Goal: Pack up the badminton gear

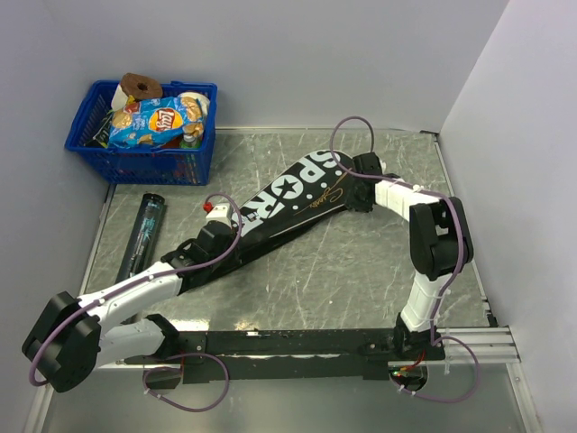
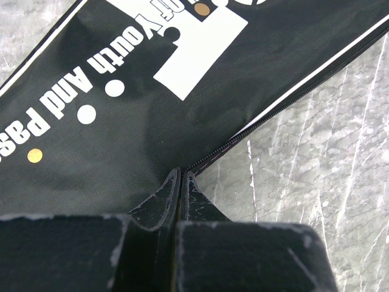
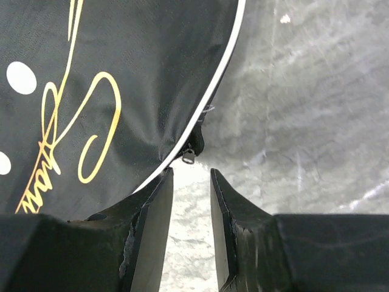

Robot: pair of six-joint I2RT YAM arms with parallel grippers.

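The black bag lettered SPORT lies diagonally across the middle of the table. My left gripper sits at its narrow end. In the left wrist view the gripper is shut, its tips pinched on the bag's zipper edge. My right gripper is at the bag's wide end. In the right wrist view it is open, with the small metal zipper pull just beyond its tips, untouched. The long dark tube lies at the left, beside the bag. No rackets are in view.
A blue plastic basket with a crisp packet and other items stands at the back left. Grey walls close in the back and right. A black rail runs along the near edge between the arm bases.
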